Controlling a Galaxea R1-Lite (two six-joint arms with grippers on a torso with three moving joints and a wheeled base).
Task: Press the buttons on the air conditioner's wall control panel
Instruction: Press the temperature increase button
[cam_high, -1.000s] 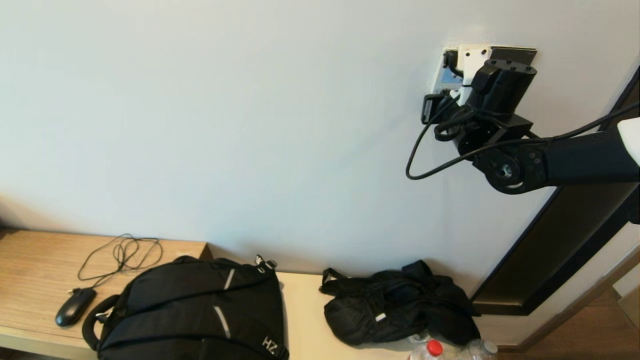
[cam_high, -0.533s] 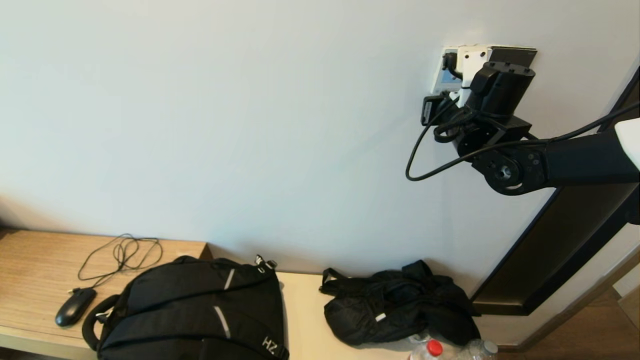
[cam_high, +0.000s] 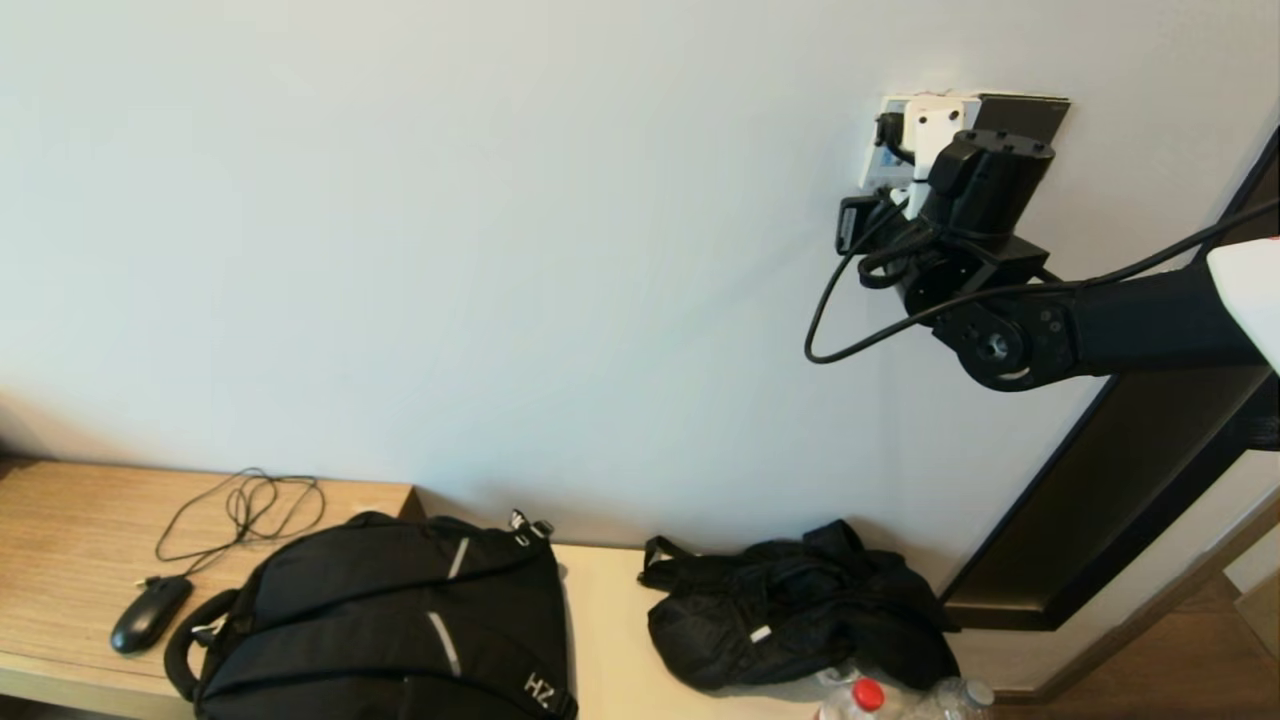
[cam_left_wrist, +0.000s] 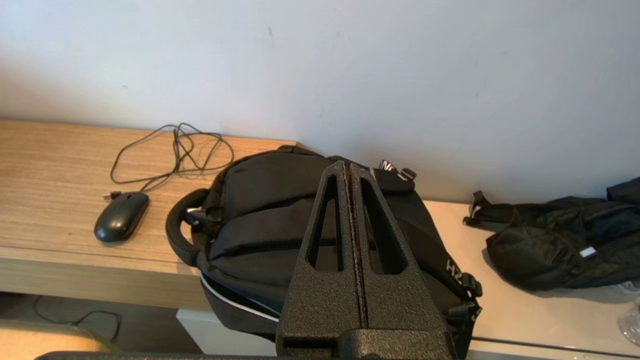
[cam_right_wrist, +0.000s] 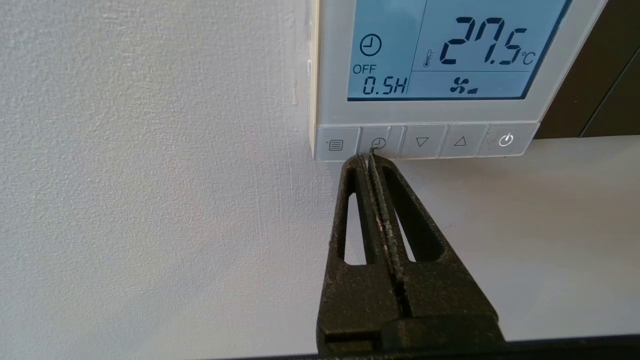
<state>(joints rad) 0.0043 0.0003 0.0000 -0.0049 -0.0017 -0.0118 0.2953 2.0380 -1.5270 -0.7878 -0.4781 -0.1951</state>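
My right pincer (cam_right_wrist: 369, 159), fingers pressed together into a single point, sits at the lower edge of the air conditioner's wall control panel (cam_right_wrist: 425, 112), its tip at the clock-marked button, second in the row of buttons (cam_right_wrist: 420, 142); I cannot tell whether it actually touches. The panel is mounted high on the white wall (cam_high: 450, 250), its pale blue screen (cam_right_wrist: 445, 50) reading 27.5 °C, OFF and 0.5H (a small fan symbol below the digits), with a dark brown plate (cam_right_wrist: 595, 75) just beside it. My left pincer (cam_left_wrist: 348, 172), also pressed together and holding nothing, hangs above the black backpack (cam_left_wrist: 280, 220) on the desk (cam_left_wrist: 45, 200), near a black mouse (cam_left_wrist: 121, 223) and its looped cable.
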